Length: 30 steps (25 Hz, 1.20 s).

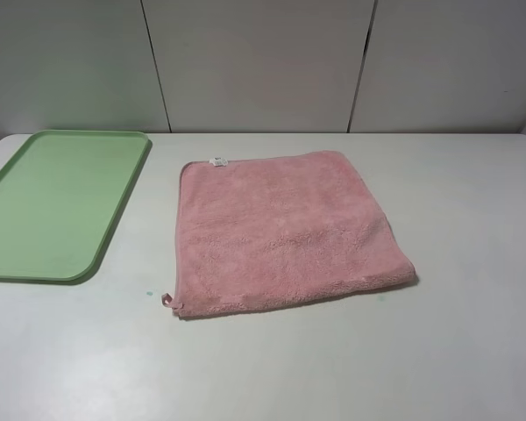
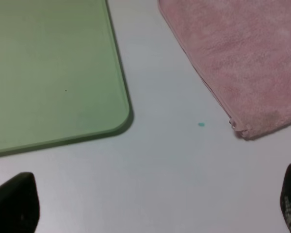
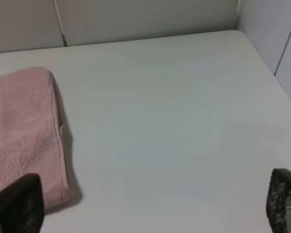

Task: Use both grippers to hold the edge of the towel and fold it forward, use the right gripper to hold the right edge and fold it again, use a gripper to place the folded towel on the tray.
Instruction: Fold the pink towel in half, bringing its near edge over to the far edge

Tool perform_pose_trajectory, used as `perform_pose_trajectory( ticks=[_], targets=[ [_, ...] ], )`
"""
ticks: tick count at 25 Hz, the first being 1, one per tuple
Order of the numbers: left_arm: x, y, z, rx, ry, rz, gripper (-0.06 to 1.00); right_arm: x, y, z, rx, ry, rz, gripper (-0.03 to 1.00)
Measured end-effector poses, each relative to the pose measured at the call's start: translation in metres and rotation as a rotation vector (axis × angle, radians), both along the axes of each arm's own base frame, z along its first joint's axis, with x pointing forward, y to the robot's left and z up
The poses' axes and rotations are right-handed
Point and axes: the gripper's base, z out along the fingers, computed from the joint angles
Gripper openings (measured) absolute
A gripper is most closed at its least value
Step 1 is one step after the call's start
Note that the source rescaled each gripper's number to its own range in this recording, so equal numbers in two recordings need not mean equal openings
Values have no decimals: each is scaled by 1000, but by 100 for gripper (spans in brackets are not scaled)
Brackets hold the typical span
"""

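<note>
plush pink towel (image 1: 285,232), smooth plastic tray (image 1: 48,210)

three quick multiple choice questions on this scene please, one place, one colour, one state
1. In the high view, the tray lies: A) left of the towel, apart from it B) on the towel C) right of the towel
2. The towel is: A) blue B) pink C) white
3. The left gripper is: A) shut on the towel B) open, holding nothing C) shut on the tray
Key: 1 A, table shows between them; 2 B, it is plainly pink; 3 B, its fingers sit far apart, gripping nothing.
</note>
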Motion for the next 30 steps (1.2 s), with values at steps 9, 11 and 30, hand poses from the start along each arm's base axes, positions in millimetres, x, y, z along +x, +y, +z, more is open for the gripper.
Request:
perform_pose_trajectory(
  ticks=[9, 11, 30],
  targets=[
    [0, 0, 0, 0, 0, 0, 100, 0, 0, 0, 0, 0, 0, 100],
    [0, 0, 0, 0, 0, 0, 100, 0, 0, 0, 0, 0, 0, 100],
    [0, 0, 0, 0, 0, -2, 100, 0, 4, 0, -36, 4, 67, 100]
  ],
)
